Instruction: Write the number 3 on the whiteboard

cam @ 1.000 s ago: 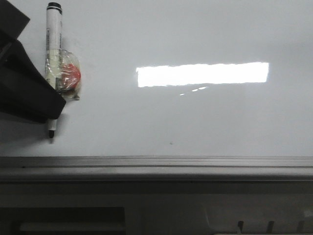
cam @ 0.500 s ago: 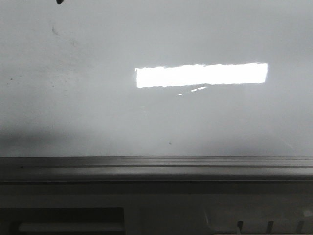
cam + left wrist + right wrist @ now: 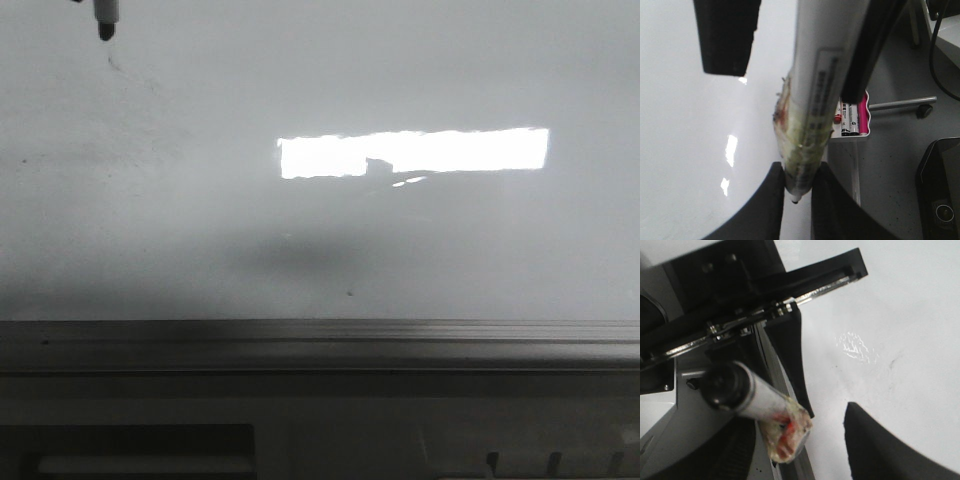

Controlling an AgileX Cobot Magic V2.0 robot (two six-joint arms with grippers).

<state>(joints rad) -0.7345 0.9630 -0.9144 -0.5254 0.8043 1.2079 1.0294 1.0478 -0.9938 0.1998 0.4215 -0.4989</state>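
Note:
The whiteboard fills the front view, with its grey metal rail along the near edge. No number 3 shows. Only a short faint dark stroke lies just below the marker's black tip at the top left. My left gripper is shut on the white marker, which has a wad of tape round it, its tip poking out between the fingers. My right gripper is open and empty over the board, next to the same marker.
A bright rectangular light reflection sits mid-board, with a soft shadow below it. A small dark speck lies near the rail. Beyond the board's edge are a white tray of spare markers, the grey floor and a black device.
The left gripper and marker left the lower left of the board and rose out of the front view. Now only the tip shows at the top left. A shadow has appeared mid-board.

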